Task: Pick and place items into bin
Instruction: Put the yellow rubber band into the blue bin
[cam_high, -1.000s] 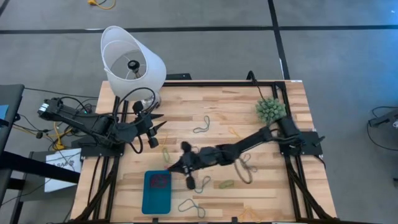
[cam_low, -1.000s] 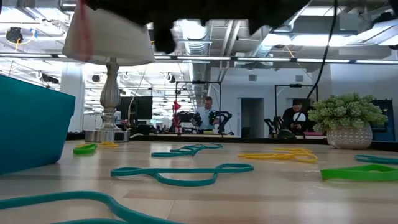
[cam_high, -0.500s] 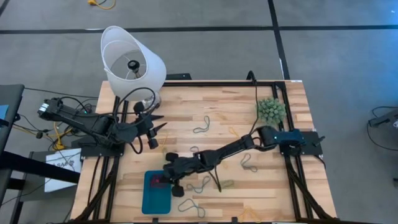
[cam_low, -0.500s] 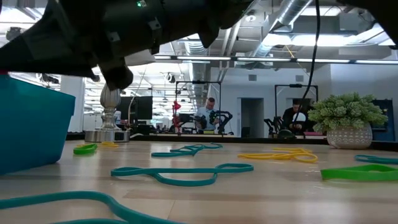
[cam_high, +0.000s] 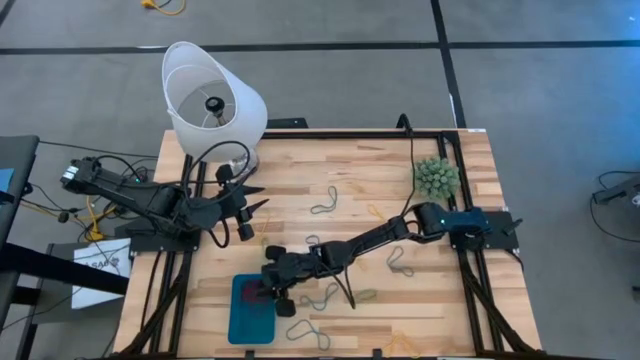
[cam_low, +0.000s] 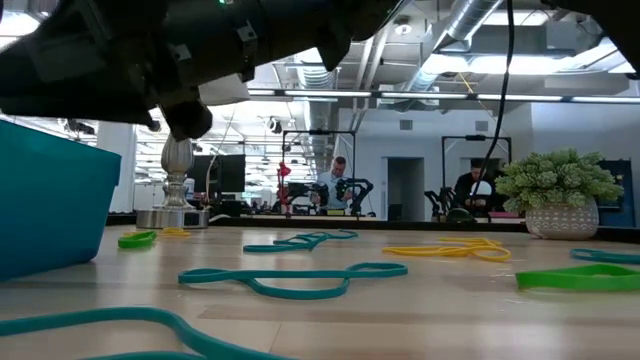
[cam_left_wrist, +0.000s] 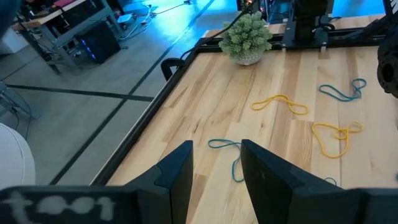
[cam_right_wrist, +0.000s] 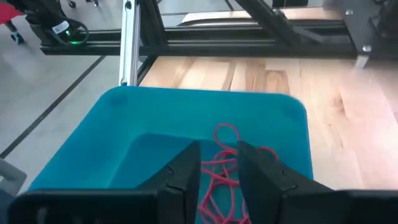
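Observation:
The teal bin (cam_high: 240, 322) stands near the table's front edge, left of centre. Red rubber-band loops (cam_right_wrist: 225, 134) lie on its floor. My right gripper (cam_high: 264, 292) hangs over the bin's far right part, its fingers (cam_right_wrist: 186, 165) apart with nothing pinched between them. Loose bands lie flat on the wood: a grey-blue one (cam_high: 323, 205), another grey-blue one (cam_high: 308, 333), a green one (cam_high: 365, 296) and a yellow one (cam_high: 270, 243). My left gripper (cam_high: 255, 197) waits open at the table's left, beside the lamp, holding nothing.
A lamp with a white shade (cam_high: 213, 100) stands at the far left corner. A spiky green plant ball (cam_high: 436, 177) sits at the far right. The bin's wall (cam_low: 50, 200) and teal bands (cam_low: 290, 280) fill the low view's foreground. People stand in the room behind.
My right gripper has gone toward the table's left and near edges, from beside the bin's right side to above the bin, and is still moving. The loose bands on the table have not moved.

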